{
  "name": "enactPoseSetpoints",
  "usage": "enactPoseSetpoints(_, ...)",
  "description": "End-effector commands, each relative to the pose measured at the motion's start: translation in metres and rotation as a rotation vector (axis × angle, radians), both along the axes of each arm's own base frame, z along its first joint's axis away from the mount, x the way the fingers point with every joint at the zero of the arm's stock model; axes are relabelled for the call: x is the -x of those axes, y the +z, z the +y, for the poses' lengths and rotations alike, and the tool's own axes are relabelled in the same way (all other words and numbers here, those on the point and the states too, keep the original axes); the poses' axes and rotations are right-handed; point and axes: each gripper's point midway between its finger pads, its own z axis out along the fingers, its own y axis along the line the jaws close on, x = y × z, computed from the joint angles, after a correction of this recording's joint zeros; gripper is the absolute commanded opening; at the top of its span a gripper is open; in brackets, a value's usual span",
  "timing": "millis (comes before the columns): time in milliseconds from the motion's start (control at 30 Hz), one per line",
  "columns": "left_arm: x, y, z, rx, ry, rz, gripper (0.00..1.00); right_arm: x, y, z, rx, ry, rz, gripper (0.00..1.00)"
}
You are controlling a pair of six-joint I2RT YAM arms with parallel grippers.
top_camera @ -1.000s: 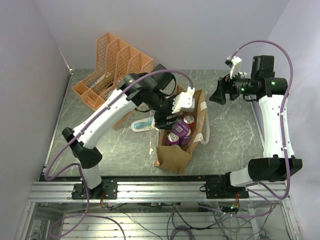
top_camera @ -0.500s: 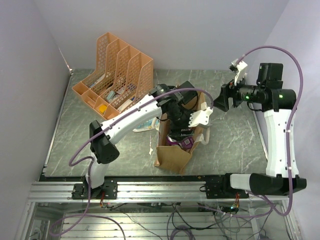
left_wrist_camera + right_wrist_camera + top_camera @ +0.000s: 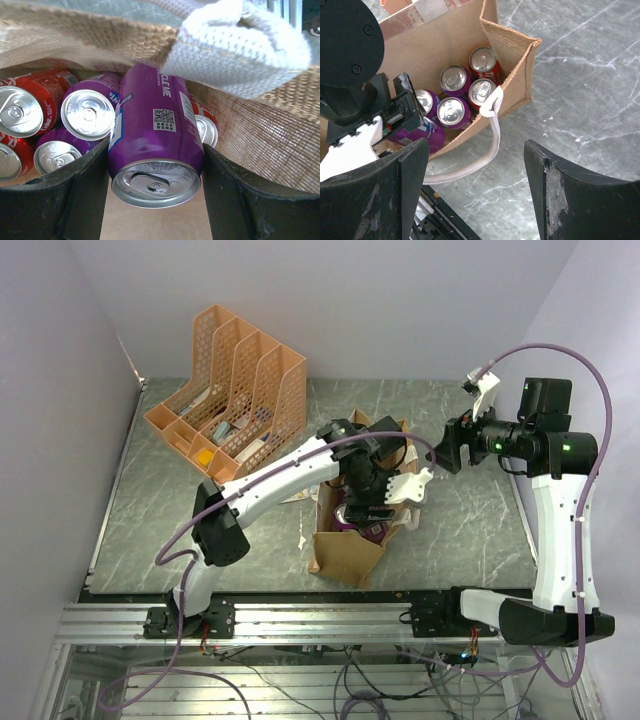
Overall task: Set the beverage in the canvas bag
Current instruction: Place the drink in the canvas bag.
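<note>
The tan canvas bag point(image 3: 345, 552) stands open at the table's middle, with a white strap handle point(image 3: 470, 167). My left gripper point(image 3: 366, 508) reaches down into the bag and is shut on a purple beverage can point(image 3: 155, 145), held tilted between both fingers point(image 3: 80, 200) just above the bag's floor. Several red and purple cans point(image 3: 89, 114) stand upright in the bag behind it. The right wrist view shows the held can point(image 3: 420, 136) under the left gripper point(image 3: 402, 131), inside the bag point(image 3: 512, 47). My right gripper point(image 3: 452, 446) hovers open and empty to the right of the bag.
An orange mesh file organiser point(image 3: 232, 390) with papers stands at the back left. A light blue and white item point(image 3: 296, 490) lies on the table left of the bag, mostly hidden by the left arm. Grey marble tabletop point(image 3: 580, 85) lies right of the bag.
My left gripper has come down from above the bag's left rim into the bag with the purple can. My right gripper has drifted slightly right and stayed open.
</note>
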Motion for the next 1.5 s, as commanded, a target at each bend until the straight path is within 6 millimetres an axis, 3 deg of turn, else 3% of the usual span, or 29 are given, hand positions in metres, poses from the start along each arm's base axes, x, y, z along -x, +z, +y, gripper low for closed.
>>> enactPoseSetpoints(0, 0.004, -0.001, -0.01, 0.022, -0.025, -0.026, 0.07, 0.002, -0.001, -0.003, 0.002, -0.014, -0.002, 0.76)
enactPoseSetpoints(833, 0.013, -0.06, -0.01, -0.142, 0.027, -0.019, 0.13, 0.003, -0.011, -0.006, -0.016, -0.029, 0.036, 0.76)
enactPoseSetpoints(1233, 0.019, -0.057, -0.011, -0.115, -0.014, -0.005, 0.32, 0.003, -0.015, -0.004, -0.026, -0.023, 0.054, 0.76)
enactPoseSetpoints(1300, 0.02, -0.055, -0.011, -0.105, -0.018, -0.001, 0.29, 0.003, -0.016, -0.004, -0.025, -0.022, 0.055, 0.76)
enactPoseSetpoints(1400, 0.021, -0.051, -0.012, -0.095, -0.024, 0.001, 0.1, 0.002, -0.017, -0.004, -0.024, -0.024, 0.059, 0.76)
enactPoseSetpoints(1467, 0.018, -0.046, -0.012, -0.089, -0.017, -0.014, 0.07, 0.002, -0.018, -0.004, -0.024, -0.025, 0.062, 0.76)
